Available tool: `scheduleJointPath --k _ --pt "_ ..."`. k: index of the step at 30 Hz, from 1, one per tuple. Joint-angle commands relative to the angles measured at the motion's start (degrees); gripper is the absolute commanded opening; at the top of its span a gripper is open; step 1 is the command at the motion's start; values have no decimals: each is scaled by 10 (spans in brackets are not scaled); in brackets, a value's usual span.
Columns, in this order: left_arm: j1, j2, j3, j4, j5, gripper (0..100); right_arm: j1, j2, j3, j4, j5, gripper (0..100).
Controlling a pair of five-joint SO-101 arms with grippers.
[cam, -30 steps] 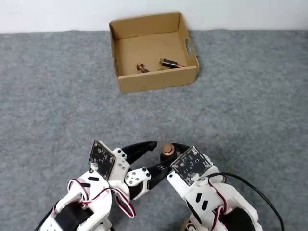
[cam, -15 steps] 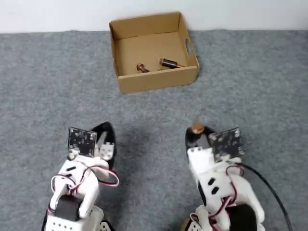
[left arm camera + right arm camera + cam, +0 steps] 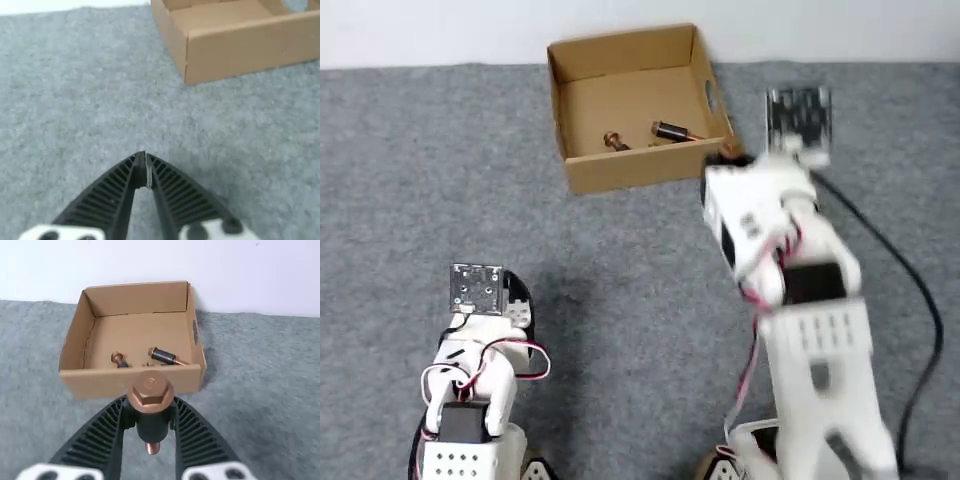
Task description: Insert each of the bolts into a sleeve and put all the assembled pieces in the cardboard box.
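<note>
One bolt (image 3: 150, 390) rode the right pincer (image 3: 149, 412) to the box (image 3: 90, 382).

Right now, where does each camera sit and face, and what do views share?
High view: fixed overhead, looking down on the grey mat, cardboard box, left arm and right arm.
Left wrist view: on the left arm, facing across the mat toward the box; its shut left gripper shows.
Right wrist view: on the right arm, facing into the box; its right gripper holds a sleeved bolt.
Shared: all three show the box; high and right wrist also two pieces inside.
</note>
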Motion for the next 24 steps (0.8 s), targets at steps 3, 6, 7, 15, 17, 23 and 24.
scheduleJointPath --k 3,6,7,15,17,23,24 --pt "-4 -3 -5 60 -2 5 4 212 -252 -17 -20 9" --pt "-4 -4 -5 64 -4 5 3 314 -360 -16 -19 9" --pt "-4 -4 -5 64 -4 5 3 348 -396 -15 -19 9" --pt "-2 -2 -5 101 -3 6 -10 596 -637 -16 -2 9" --pt "-2 -2 -5 129 -3 6 -15 654 -687 -16 11 9" --pt "-3 -22 -7 187 -2 6 -19 814 -804 -12 44 9" --pt "-3 -25 -7 187 -2 6 -19 838 -823 -12 56 9"
